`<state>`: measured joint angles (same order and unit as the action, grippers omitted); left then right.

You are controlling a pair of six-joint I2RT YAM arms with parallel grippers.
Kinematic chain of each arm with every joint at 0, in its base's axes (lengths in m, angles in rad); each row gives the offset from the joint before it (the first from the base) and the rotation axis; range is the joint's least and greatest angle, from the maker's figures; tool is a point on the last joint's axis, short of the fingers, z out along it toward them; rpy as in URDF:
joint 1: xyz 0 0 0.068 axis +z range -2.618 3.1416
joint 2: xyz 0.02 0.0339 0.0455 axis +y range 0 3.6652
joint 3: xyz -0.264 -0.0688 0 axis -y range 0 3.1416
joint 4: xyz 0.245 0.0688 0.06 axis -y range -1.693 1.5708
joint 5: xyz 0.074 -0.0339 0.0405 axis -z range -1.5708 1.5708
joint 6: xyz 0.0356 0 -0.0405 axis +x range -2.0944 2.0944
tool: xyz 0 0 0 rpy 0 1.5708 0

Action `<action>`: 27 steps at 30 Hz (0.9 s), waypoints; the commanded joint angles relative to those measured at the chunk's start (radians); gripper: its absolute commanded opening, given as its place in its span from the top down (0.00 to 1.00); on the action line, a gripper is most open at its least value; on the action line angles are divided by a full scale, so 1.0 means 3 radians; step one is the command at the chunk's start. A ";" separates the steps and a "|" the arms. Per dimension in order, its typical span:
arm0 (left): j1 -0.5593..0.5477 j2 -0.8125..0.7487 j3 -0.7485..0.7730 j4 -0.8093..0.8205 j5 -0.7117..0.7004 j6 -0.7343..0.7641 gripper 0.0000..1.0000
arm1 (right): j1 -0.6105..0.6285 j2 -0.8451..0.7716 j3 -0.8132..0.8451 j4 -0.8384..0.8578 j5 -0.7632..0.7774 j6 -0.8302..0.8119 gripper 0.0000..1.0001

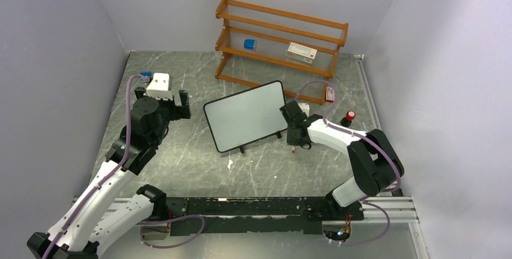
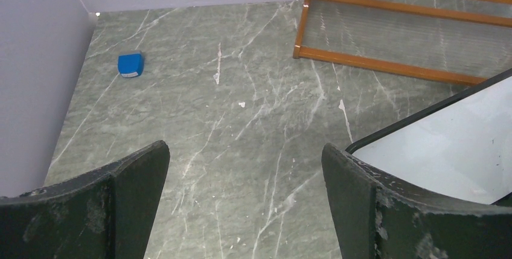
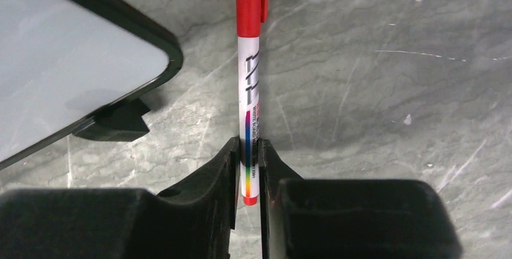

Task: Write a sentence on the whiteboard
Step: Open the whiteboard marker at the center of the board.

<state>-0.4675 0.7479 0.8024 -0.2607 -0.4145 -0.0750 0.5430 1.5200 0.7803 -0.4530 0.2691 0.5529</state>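
Note:
The whiteboard (image 1: 246, 116) stands tilted on small black feet in the middle of the table, and its face is blank. It also shows at the right of the left wrist view (image 2: 447, 144) and at the upper left of the right wrist view (image 3: 60, 72). My right gripper (image 1: 294, 131) is just off the board's right edge. It is shut (image 3: 249, 168) on a red and white marker (image 3: 249, 78) with its red cap on. My left gripper (image 2: 244, 198) is open and empty above the table, left of the board (image 1: 160, 95).
A wooden shelf (image 1: 281, 41) stands at the back with a blue item (image 1: 249, 44) and a white box (image 1: 301, 52) on it. A small red-and-white item (image 1: 329, 94) and a red-topped item (image 1: 349, 116) lie behind my right arm. A blue block (image 2: 130, 64) lies near the left wall.

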 commanded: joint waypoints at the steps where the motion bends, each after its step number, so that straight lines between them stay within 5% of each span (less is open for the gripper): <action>1: 0.0029 -0.0033 -0.0021 0.0117 0.0018 -0.0001 0.01 | -0.0063 0.0023 -0.0046 -0.0158 0.0250 0.0196 0.83; 14: 0.0029 -0.0038 -0.0027 0.0134 0.0175 0.0004 0.01 | -0.0334 0.0152 -0.0099 0.0237 0.0022 0.0187 0.73; 23: 0.0032 0.0050 0.0225 -0.0037 0.0811 -0.0093 0.01 | -0.0363 -0.0214 -0.0074 0.0061 0.0171 0.0064 0.97; 27: 0.0030 0.0085 0.0401 -0.0203 0.1124 -0.0159 0.01 | -0.0354 -0.0609 -0.0103 -0.0100 0.0213 0.0006 1.00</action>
<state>-0.4664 0.7727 0.8478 -0.2874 -0.2115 -0.0978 0.4412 1.4494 0.7582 -0.4309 0.2993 0.5739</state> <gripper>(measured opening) 0.993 0.140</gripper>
